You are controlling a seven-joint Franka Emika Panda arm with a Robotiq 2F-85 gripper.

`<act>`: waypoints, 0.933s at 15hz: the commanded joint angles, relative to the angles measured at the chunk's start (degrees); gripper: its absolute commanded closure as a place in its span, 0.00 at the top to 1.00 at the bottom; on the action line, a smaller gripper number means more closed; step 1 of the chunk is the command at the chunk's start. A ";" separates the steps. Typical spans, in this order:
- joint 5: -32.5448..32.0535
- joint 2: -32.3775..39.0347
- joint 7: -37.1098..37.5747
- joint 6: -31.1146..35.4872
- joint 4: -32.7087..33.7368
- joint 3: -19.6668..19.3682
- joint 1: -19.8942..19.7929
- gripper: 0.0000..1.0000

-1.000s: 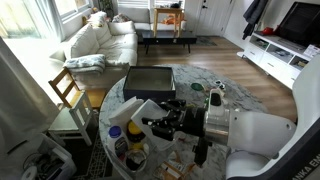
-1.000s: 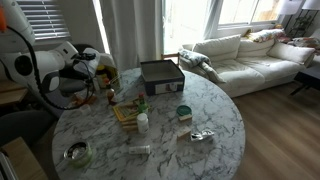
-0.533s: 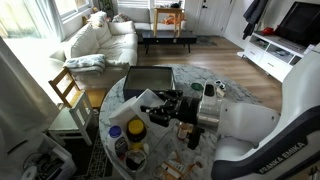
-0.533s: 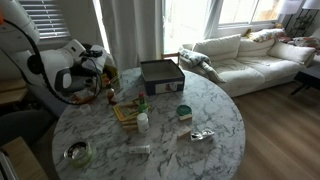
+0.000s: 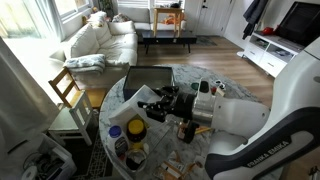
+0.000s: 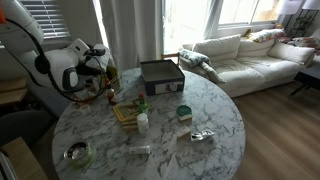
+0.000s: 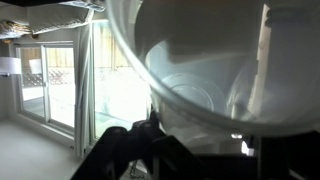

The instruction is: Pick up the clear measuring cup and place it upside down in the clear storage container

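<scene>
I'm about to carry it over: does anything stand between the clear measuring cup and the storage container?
Nothing visible does. The clear measuring cup is in the claw, close beside the storage container, with no object in the gap. The yellow-capped bottle stands on the claw's other side, off that path.

A round marble-topped table [image 6: 210,155] stood near, on a wood-plank floor [image 6: 290,130]. Beyond it, a white sofa [image 6: 250,55] with cushions sat below bright windows [image 6: 235,10] that let in strong daylight. Slatted blinds [image 6: 45,15] covered a window at far left, beside a pale curtain [image 6: 130,30]. In an exterior view, a wooden chair [image 5: 68,90] stood left of the table and a dark coffee table [image 5: 165,38] stood far behind. A patterned rug [image 5: 240,75] lay on the floor, and a white media console [image 5: 275,55] at right carried a television [image 5: 300,22]. The wrist view showed a sunlit glazed door [image 7: 50,85].
</scene>
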 commanded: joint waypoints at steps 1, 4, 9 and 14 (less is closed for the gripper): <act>-1.78 1.42 1.29 0.61 1.06 -2.69 2.33 0.48; -2.23 2.16 0.22 0.60 2.07 -3.88 3.02 0.51; -3.45 3.74 0.12 0.66 3.96 -5.11 3.37 0.97; -3.43 5.29 0.55 0.68 4.71 -5.31 3.57 1.00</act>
